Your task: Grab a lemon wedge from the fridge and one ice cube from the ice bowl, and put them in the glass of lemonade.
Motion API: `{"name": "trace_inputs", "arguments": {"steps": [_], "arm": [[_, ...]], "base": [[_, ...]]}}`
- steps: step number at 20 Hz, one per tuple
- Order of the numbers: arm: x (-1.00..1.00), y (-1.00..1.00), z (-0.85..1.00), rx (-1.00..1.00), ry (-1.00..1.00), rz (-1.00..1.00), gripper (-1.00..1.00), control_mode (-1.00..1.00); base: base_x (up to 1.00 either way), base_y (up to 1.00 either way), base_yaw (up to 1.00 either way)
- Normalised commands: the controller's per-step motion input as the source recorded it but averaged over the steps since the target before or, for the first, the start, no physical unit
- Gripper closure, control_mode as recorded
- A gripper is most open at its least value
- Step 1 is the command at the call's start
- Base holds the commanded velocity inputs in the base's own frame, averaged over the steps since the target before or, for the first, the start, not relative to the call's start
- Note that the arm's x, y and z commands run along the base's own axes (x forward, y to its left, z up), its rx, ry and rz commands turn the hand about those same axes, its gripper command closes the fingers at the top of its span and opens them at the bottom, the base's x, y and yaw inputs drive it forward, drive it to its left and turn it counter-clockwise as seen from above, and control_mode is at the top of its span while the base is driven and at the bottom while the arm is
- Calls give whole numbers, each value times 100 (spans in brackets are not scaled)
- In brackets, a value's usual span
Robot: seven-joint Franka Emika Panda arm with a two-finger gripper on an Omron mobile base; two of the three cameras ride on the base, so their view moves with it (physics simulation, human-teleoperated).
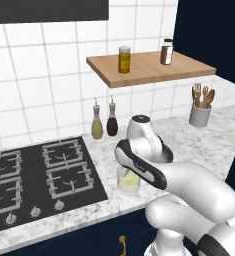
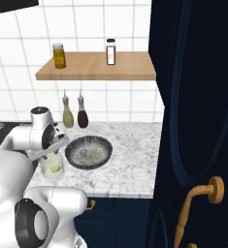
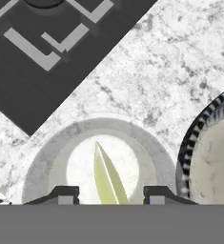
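A white-tiled wall backs a marble counter [image 1: 199, 142] in this kitchen, with a black gas hob [image 1: 34, 180] set into it. The glass of lemonade [image 1: 128, 182] serves as the landmark: it stands on the counter just beside the hob's near right corner. In the hand view the glass [image 3: 100, 162] is seen from straight above, a round rim around pale liquid, and the lemon wedge [image 3: 107, 177], a thin yellow-green sliver, lies within that rim, pointing away from the camera. The end effector [image 3: 111, 194] hangs directly over the glass with its two dark fingertips [image 3: 66, 194] standing apart on either side of the wedge; they are parted and not pressing on it, so the grip looks released. Whether the wedge already rests in the liquid or is just under the tips, I cannot tell.

Just right of the glass sits the ice bowl [image 2: 88, 152], round, shallow and grey with a speckled inside, near the glass but apart from it. Behind the glass, against the tiles, stand two slim bottles [image 1: 104, 123]. Above those a wooden shelf [image 1: 149, 67] carries two jars [image 1: 124, 59]. Far to the right of the glass a grey cup of wooden utensils [image 1: 201, 107] stands on the counter. A navy cabinet door with a brass handle [image 2: 198, 203] fills the right side of the right base view.
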Motion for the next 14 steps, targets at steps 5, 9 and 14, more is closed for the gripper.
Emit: {"name": "trace_inputs", "arguments": {"steps": [5, 9, 14], "arm": [[4, -37, 69, 3, -1, -12, -100, -100], [19, -100, 14, 22, 3, -48, -100, -100], [72, -82, 3, 12, 25, -55, -100, -100]], "base": [[0, 0, 0], [0, 0, 0], [0, 0, 0]]}}
